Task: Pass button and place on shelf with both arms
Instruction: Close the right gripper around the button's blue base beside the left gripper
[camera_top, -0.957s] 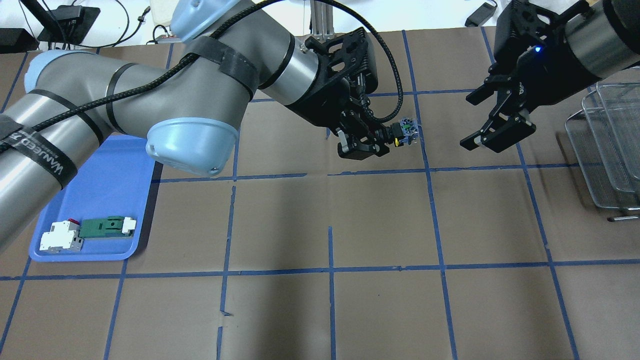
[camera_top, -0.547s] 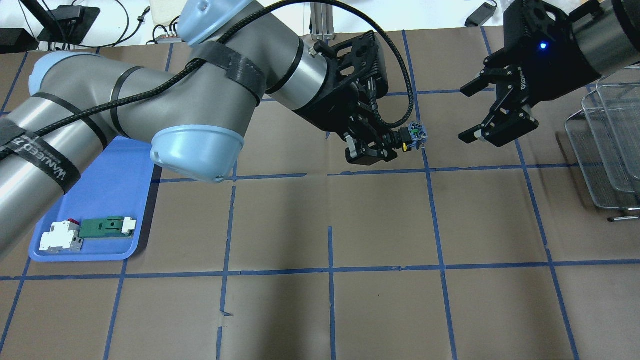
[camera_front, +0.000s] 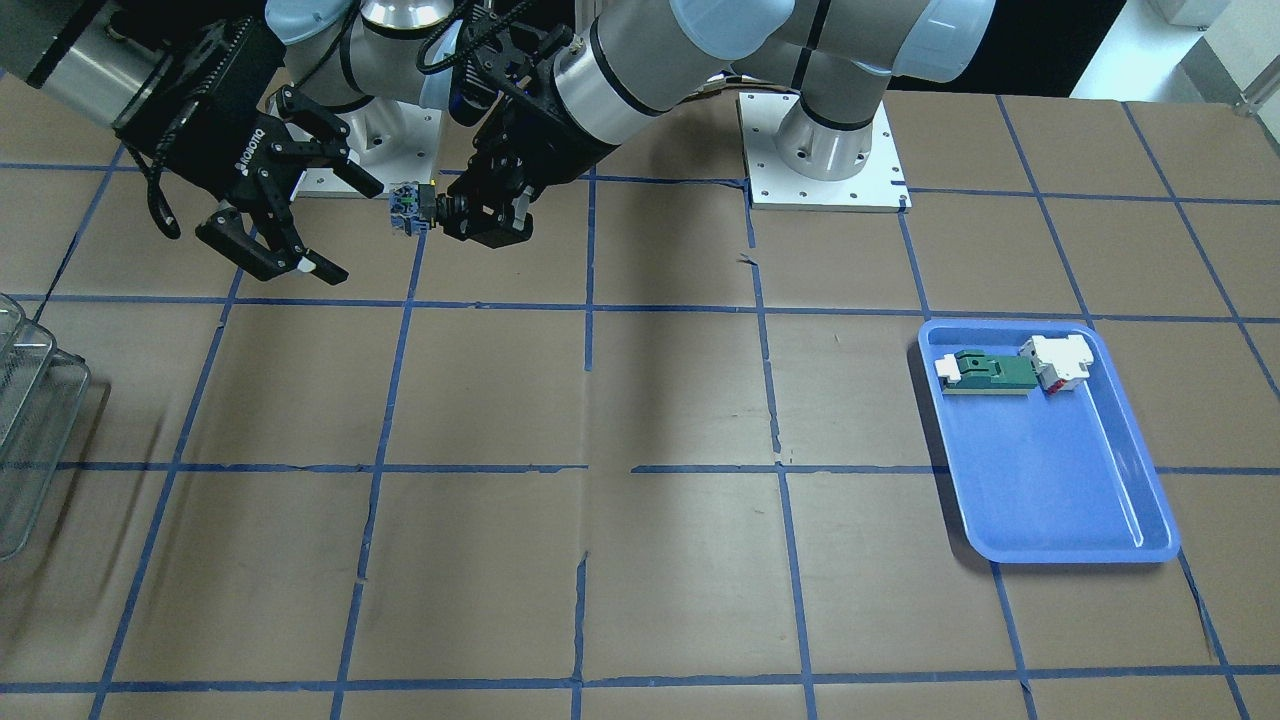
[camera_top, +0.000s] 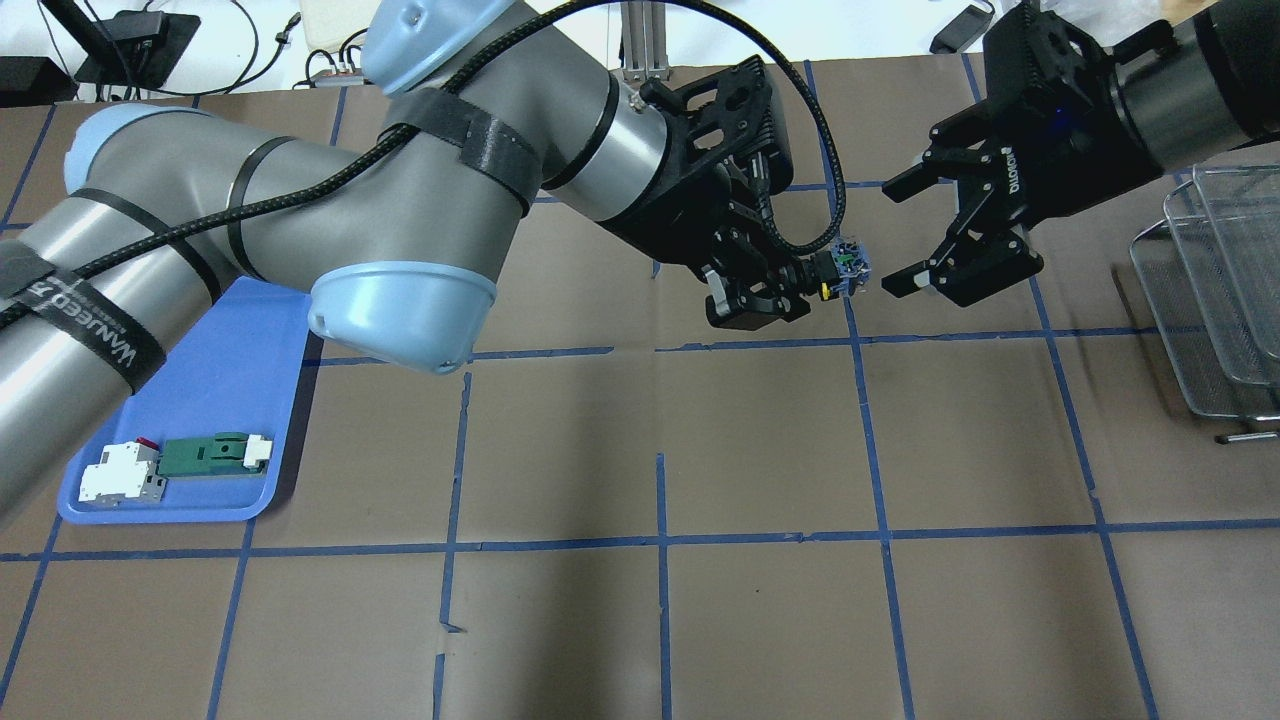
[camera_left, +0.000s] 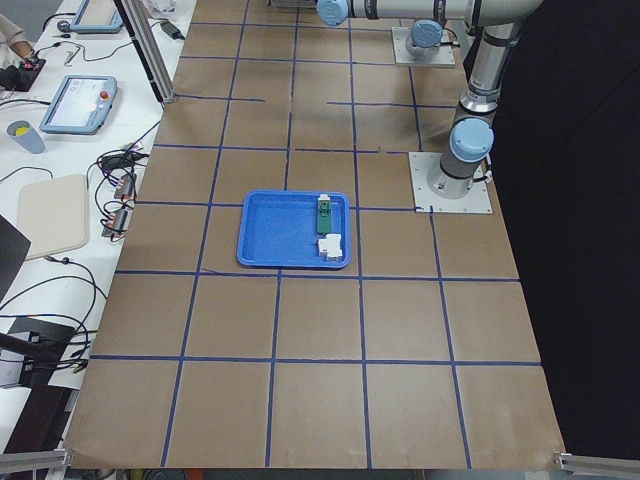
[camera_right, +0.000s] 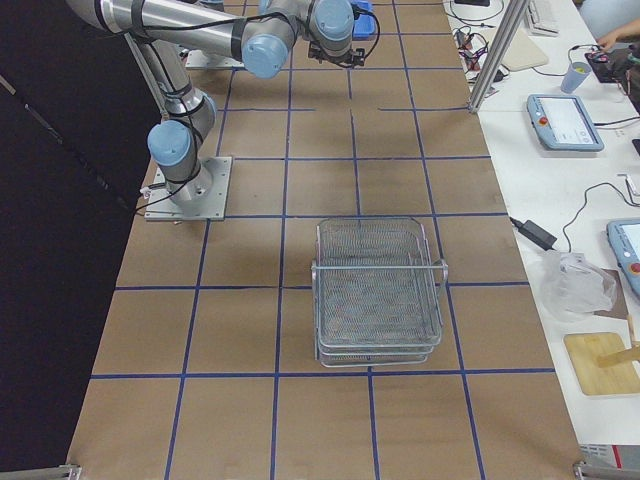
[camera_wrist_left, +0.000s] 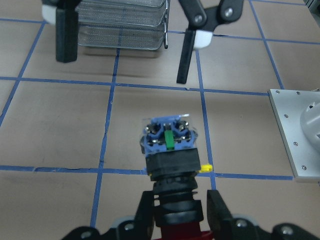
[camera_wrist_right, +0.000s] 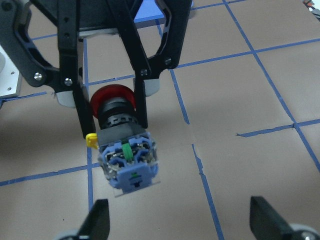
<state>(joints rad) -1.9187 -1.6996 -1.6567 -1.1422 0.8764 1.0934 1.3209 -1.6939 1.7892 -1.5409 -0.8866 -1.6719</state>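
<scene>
My left gripper (camera_top: 790, 288) is shut on the button (camera_top: 845, 268) by its black collar and holds it in the air, with the blue-and-white block pointing at my right gripper (camera_top: 892, 237). The right gripper is open, its fingertips just short of the block, one on each side. The front-facing view shows the button (camera_front: 408, 210) between the left gripper (camera_front: 470, 212) and the right gripper (camera_front: 352, 230). The right wrist view shows the red head and block (camera_wrist_right: 125, 155) close up. The left wrist view shows the button (camera_wrist_left: 167, 140). The shelf (camera_top: 1215, 290) stands at the right edge.
A blue tray (camera_top: 230, 350) at the left holds a green-and-white flat part (camera_top: 215, 452) and a white-and-red block (camera_top: 120, 470). The brown table is marked with a blue tape grid. The shelf also shows in the right exterior view (camera_right: 378, 290).
My left gripper has carried the button to the right. My right gripper has moved left toward it and stays open. The gap between them has narrowed to almost nothing.
</scene>
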